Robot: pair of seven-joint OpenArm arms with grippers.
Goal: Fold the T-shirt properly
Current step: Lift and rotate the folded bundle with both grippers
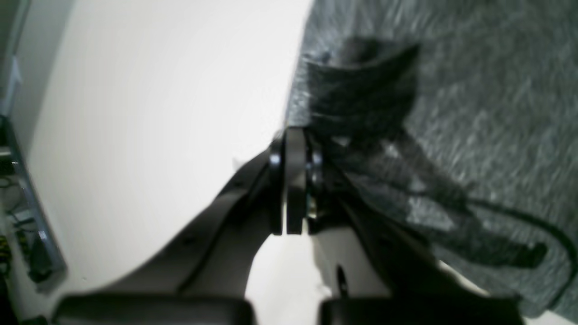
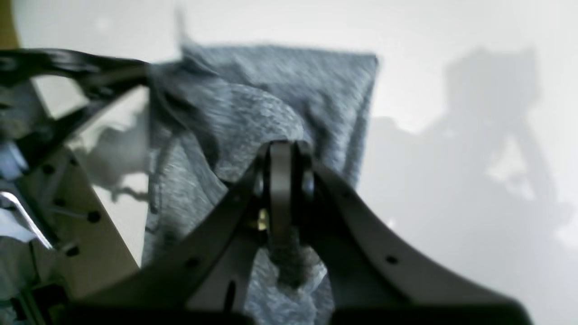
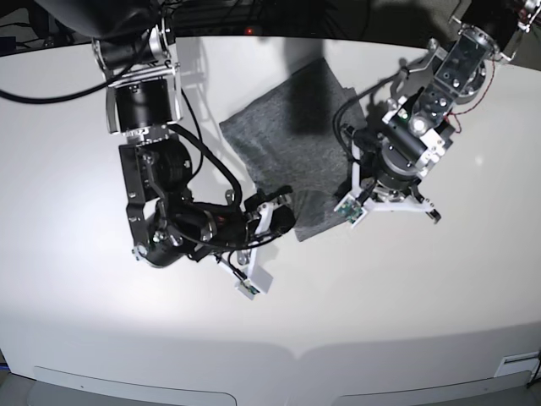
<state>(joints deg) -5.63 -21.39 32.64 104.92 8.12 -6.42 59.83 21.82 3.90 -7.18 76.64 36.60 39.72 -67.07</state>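
The heather-grey T-shirt (image 3: 287, 135) lies folded into a rough rectangle in the middle of the white table. My right gripper (image 3: 283, 218) is at its near left corner. In the right wrist view that gripper (image 2: 282, 146) is shut on a bunched fold of the T-shirt (image 2: 271, 90), with fabric squeezed between the fingers. My left gripper (image 3: 359, 199) sits at the shirt's near right edge. In the left wrist view it (image 1: 293, 133) is shut, its tips right at the border of the T-shirt (image 1: 496, 90). Whether it pinches fabric there I cannot tell.
The white table (image 3: 423, 296) stretches wide around the shirt, with its front edge near the bottom of the base view. Black cables (image 3: 51, 93) trail at the back left. Past the table's side a metal frame (image 1: 31, 203) shows. The left arm's white bracket (image 2: 67, 189) stands close to my right gripper.
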